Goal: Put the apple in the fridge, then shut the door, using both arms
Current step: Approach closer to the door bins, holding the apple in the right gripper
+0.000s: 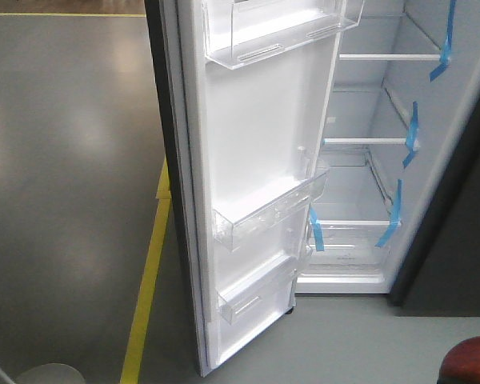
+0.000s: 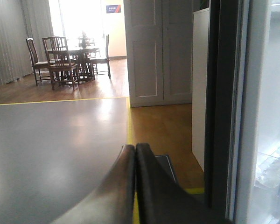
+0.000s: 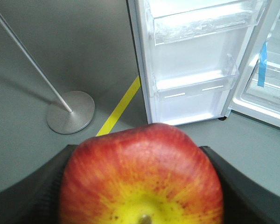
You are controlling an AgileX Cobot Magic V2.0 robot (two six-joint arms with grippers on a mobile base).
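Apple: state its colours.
The apple is streaked red, with a speckled yellow patch at one end; the right wrist view shows it best.

My front view looks down on the open door (image 1: 256,160) from close in; left wrist faces past its outer edge; right wrist, farther back, shares its lower bins (image 3: 193,86).

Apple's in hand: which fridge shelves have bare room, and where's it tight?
All three shelves look bare, from the door side across to the blue tape. Tightest by the door, where its bin juts toward the shelf fronts.
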